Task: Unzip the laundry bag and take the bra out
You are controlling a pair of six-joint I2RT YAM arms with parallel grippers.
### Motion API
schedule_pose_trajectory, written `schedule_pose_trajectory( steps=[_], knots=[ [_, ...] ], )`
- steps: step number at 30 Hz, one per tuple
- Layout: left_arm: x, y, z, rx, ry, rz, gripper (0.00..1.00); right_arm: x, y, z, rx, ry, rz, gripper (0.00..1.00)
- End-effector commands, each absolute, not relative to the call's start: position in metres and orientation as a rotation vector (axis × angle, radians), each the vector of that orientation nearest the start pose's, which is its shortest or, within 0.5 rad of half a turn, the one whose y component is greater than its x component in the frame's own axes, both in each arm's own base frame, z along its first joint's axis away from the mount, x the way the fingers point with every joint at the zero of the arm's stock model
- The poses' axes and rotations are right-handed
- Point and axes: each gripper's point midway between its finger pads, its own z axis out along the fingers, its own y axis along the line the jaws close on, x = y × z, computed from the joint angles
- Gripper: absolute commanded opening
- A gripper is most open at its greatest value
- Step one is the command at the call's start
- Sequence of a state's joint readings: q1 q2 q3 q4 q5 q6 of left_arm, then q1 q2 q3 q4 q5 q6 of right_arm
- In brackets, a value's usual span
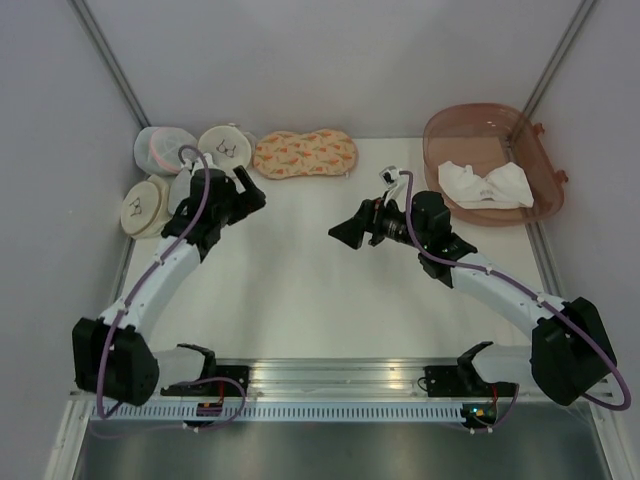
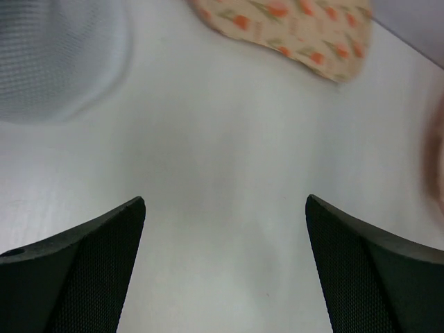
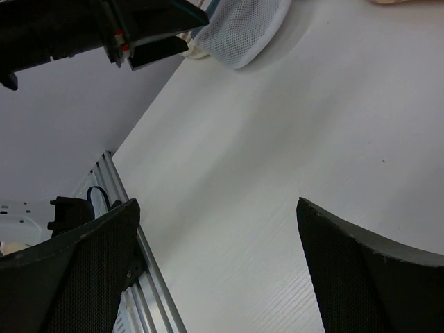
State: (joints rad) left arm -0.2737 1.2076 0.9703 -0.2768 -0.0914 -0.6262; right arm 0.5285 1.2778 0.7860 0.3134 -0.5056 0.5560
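Note:
The laundry bag [image 1: 184, 187], a grey-white mesh pouch, lies at the back left, partly under my left arm. It shows blurred at the top left of the left wrist view [image 2: 55, 55] and at the top of the right wrist view [image 3: 243, 28]. The bra is not in view. My left gripper [image 1: 252, 196] is open and empty just right of the bag, over bare table [image 2: 225, 201]. My right gripper [image 1: 342, 235] is open and empty at mid-table, pointing left towards the bag [image 3: 215, 202].
Two cream round pouches [image 1: 225, 143] [image 1: 141, 206] and a mesh pouch with pink trim [image 1: 160, 148] crowd the back left corner. A floral pouch [image 1: 305, 153] lies at the back middle. A pink basin [image 1: 440, 135] holding a white cloth [image 1: 487, 183] stands at the back right.

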Motion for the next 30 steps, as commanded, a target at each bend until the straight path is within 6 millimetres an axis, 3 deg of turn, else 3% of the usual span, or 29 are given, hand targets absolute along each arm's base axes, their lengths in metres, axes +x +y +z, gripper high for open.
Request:
schedule_pose_trajectory(
  steps=[1, 2, 3, 4, 5, 6, 7, 12, 16, 17, 21, 25, 28, 30],
  knots=[
    [0.382, -0.039, 0.191, -0.611, 2.087, -0.001, 0.99, 0.287, 0.294, 0.239, -0.405, 1.822, 1.195, 0.98],
    [0.387, -0.031, 0.191, -0.63, 2.075, 0.059, 0.99, 0.287, 0.293, 0.238, -0.398, 1.82, 1.185, 0.98],
    [0.397, -0.024, 0.204, -0.642, 2.039, 0.109, 1.0, 0.286, 0.293, 0.238, -0.404, 1.817, 1.183, 0.98],
    [0.405, -0.017, 0.19, -0.655, 2.062, 0.193, 1.0, 0.284, 0.294, 0.236, -0.41, 1.819, 1.185, 0.98],
    [0.408, -0.002, 0.189, -0.68, 2.043, 0.311, 0.99, 0.284, 0.295, 0.233, -0.414, 1.827, 1.187, 0.98],
    [0.42, 0.002, 0.2, -0.683, 2.019, 0.356, 0.99, 0.283, 0.296, 0.23, -0.419, 1.836, 1.194, 0.98],
    [0.426, 0.011, 0.187, -0.688, 2.037, 0.463, 0.99, 0.282, 0.297, 0.229, -0.426, 1.84, 1.201, 0.98],
    [0.453, 0.024, 0.196, -0.689, 1.99, 0.629, 0.99, 0.276, 0.299, 0.219, -0.452, 1.861, 1.207, 0.98],
    [0.465, 0.046, 0.195, -0.65, 1.968, 0.835, 1.0, 0.273, 0.293, 0.205, -0.448, 1.896, 1.177, 0.98],
    [0.468, 0.049, 0.185, -0.635, 1.985, 0.875, 1.0, 0.272, 0.293, 0.205, -0.45, 1.895, 1.175, 0.98],
    [0.479, 0.066, 0.178, -0.58, 2.01, 1.0, 1.0, 0.27, 0.29, 0.202, -0.45, 1.9, 1.17, 0.98],
    [0.487, 0.083, 0.153, -0.566, 2.068, 1.047, 0.99, 0.268, 0.289, 0.206, -0.446, 1.892, 1.17, 0.98],
    [0.491, 0.091, 0.132, -0.557, 2.137, 1.004, 0.91, 0.266, 0.287, 0.21, -0.436, 1.876, 1.173, 0.98],
    [0.493, 0.087, 0.122, -0.538, 2.176, 0.961, 0.73, 0.265, 0.286, 0.213, -0.427, 1.864, 1.176, 0.98]
  ],
)
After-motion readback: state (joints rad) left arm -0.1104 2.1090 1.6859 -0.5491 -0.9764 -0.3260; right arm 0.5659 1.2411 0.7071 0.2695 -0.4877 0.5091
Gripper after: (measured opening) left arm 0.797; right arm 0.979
